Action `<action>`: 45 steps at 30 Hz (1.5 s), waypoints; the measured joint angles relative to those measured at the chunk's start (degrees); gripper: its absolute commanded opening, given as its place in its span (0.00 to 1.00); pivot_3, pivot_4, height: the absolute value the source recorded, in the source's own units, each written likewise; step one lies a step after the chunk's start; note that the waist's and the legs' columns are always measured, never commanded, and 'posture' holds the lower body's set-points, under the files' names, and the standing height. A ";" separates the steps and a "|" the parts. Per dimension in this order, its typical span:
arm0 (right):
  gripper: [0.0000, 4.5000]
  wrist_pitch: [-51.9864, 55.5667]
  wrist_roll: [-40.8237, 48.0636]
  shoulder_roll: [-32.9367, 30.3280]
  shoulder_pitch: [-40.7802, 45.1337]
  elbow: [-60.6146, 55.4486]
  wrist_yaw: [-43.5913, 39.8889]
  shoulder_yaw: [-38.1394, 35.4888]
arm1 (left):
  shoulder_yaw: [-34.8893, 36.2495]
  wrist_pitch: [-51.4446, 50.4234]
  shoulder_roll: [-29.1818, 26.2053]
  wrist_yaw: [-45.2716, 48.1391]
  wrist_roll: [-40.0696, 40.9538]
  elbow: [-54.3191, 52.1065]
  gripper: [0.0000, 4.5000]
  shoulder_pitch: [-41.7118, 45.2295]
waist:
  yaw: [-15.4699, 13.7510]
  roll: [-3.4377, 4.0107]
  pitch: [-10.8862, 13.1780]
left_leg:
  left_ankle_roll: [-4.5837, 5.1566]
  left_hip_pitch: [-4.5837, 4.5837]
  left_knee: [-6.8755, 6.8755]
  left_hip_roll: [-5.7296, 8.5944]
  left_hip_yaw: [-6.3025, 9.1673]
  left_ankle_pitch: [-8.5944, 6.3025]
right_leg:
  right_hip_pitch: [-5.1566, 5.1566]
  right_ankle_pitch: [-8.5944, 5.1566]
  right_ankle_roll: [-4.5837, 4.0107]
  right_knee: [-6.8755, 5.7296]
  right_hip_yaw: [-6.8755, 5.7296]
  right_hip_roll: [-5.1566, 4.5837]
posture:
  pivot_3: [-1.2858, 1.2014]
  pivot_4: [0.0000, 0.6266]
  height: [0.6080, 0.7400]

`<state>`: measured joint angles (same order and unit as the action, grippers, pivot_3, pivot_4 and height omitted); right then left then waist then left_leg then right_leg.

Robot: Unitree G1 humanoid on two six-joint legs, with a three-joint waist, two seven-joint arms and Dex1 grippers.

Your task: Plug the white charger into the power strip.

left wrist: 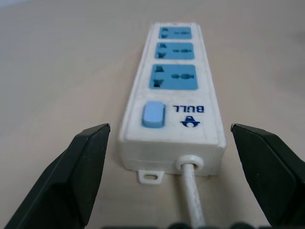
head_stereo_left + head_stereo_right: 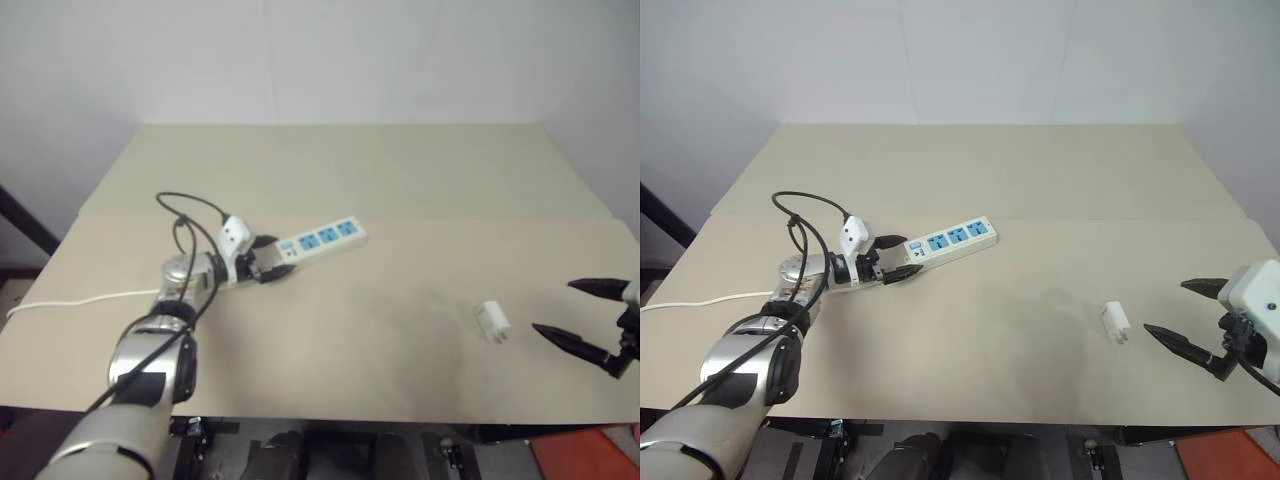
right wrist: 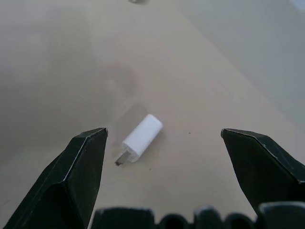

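Left end effector (image 1: pixel 169 138) gaped around the strip's (image 1: pixel 174 90) switch end to brace it, while the right end effector (image 3: pixel 164 136) stood open short of the charger (image 3: pixel 142 138).

white charger (image 3: pixel 141 138) lying on table (image 3: pixel 205 95) — perhaps prongs nearest, right gripper (image 3: pixel 164 138) spread

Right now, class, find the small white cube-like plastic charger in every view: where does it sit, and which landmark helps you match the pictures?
Left eye view: white charger lies on the table's right part, beside the open right gripper.
Right eye view: same spot.
Left wrist view: not in it.
Right wrist view: centre, ahead of that gripper's spread fingers.
Shared landmark: the beige table.
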<state>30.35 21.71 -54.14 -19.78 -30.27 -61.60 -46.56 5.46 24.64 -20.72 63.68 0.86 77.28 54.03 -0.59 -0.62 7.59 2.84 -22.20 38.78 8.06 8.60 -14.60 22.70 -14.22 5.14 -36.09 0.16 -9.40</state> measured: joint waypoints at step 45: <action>1.00 1.24 -0.19 2.56 1.74 -0.70 8.41 7.56 | 1.50 6.37 4.97 21.97 1.66 -2.82 1.00 -3.01 | 0.07 0.00 -0.01 | 0.00 0.08 0.04 0.01 0.01 0.00 | -0.13 0.00 0.00 0.02 -0.05 -0.02 | 0.52 0.24 1.00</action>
<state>31.60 21.52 -51.58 -18.04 -30.97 -53.19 -38.99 6.96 31.01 -15.75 85.65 2.52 74.46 51.03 -0.52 -0.62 7.58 2.84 -22.12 38.82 8.06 8.61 -14.60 22.57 -14.22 5.14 -36.07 0.11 -9.41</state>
